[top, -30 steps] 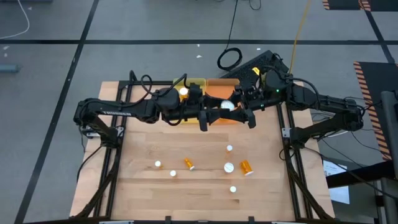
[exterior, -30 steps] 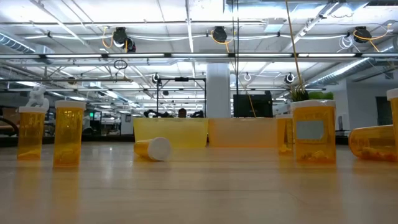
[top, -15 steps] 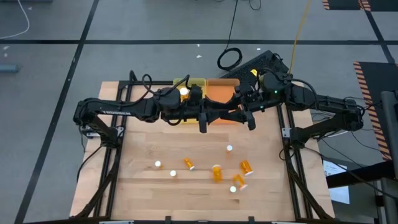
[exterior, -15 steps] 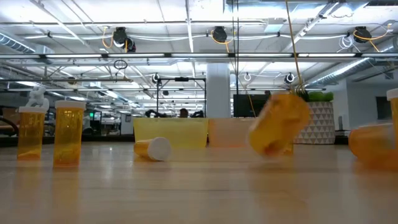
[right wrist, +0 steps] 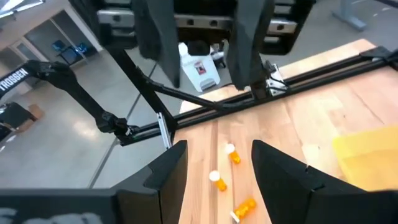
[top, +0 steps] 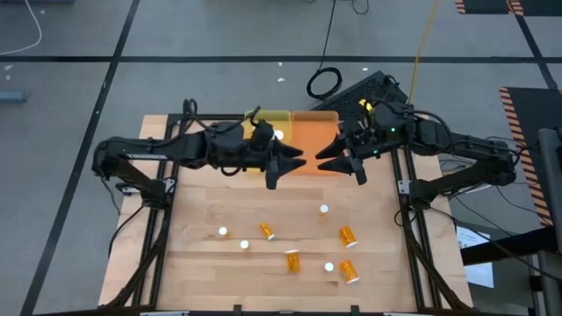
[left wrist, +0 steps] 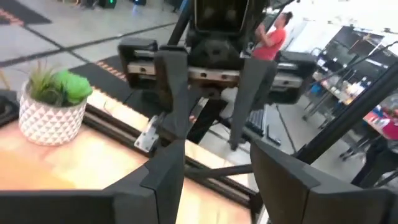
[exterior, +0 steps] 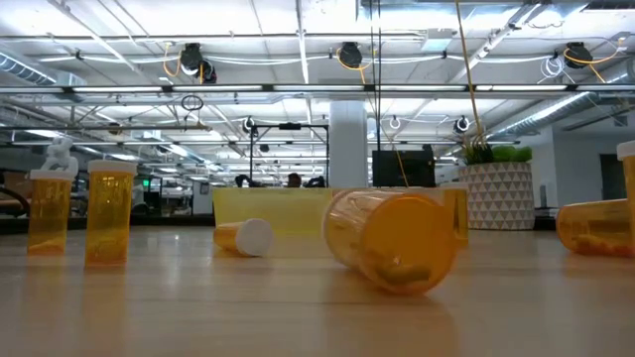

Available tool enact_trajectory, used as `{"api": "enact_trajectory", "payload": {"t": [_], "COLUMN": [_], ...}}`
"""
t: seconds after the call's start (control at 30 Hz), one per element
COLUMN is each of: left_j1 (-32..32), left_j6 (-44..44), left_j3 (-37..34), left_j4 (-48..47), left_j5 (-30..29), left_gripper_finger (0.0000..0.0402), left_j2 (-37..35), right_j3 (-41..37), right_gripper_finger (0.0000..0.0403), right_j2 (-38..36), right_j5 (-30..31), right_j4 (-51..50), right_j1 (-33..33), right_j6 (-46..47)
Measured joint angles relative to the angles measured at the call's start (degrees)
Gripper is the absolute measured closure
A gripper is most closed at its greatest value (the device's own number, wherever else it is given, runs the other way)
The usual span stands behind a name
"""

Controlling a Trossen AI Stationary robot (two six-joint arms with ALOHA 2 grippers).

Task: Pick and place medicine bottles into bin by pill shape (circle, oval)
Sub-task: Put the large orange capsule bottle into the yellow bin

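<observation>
Medicine bottles (top: 292, 261) lie scattered at the tabletop's (top: 202, 202) 6 o'clock, unsorted. Left pincer (top: 279, 167) and right pincer (top: 338, 158), both apart and empty, hover by the bins (top: 312, 132) at 12 o'clock.

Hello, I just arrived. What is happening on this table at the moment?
Two robot arms are sorting medicine bottles into trays. Right now neither holds anything: the left gripper and the right gripper hang open, facing each other over the yellow tray and orange tray at the table's far edge. Several bottles wait on the wooden table; some stand upright, and four lie on their sides.
</observation>
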Motion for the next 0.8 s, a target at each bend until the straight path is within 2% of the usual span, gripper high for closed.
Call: {"api": "enact_trajectory", "payload": {"t": [0.13,0.27,0.37,0.53,0.8], "left_j1": [-1.7,-6.8,-12.4,-20.5,-28.8], "left_j6": [-5.6,-15.9,-22.3,-32.5,-42.0], "left_j3": [-0.1,-0.2,-0.2,-0.2,-0.1], "left_j4": [-10.5,-21.2,-22.7,-23.5,-26.3], "left_j5": [0.0,0.7,0.6,-3.5,-4.8], "left_gripper_finger": [0.0215,0.0215,0.0215,0.0215,0.0215], "left_j2": [-1.2,-0.3,1.8,5.3,11.8], "right_j3": [0.0,0.0,0.0,0.0,0.0], "right_gripper_finger": [0.0232,0.0232,0.0232,0.0232,0.0232], "right_j2": [-0.6,-1.0,-1.2,-1.3,-1.3], "right_j5": [0.0,0.0,0.0,0.1,0.2], "right_j4": [-1.8,-5.2,-7.8,-12.4,-15.6], "right_j1": [0.0,0.0,0.0,0.0,0.0], "right_j6": [0.1,0.2,0.2,0.4,0.8]}}
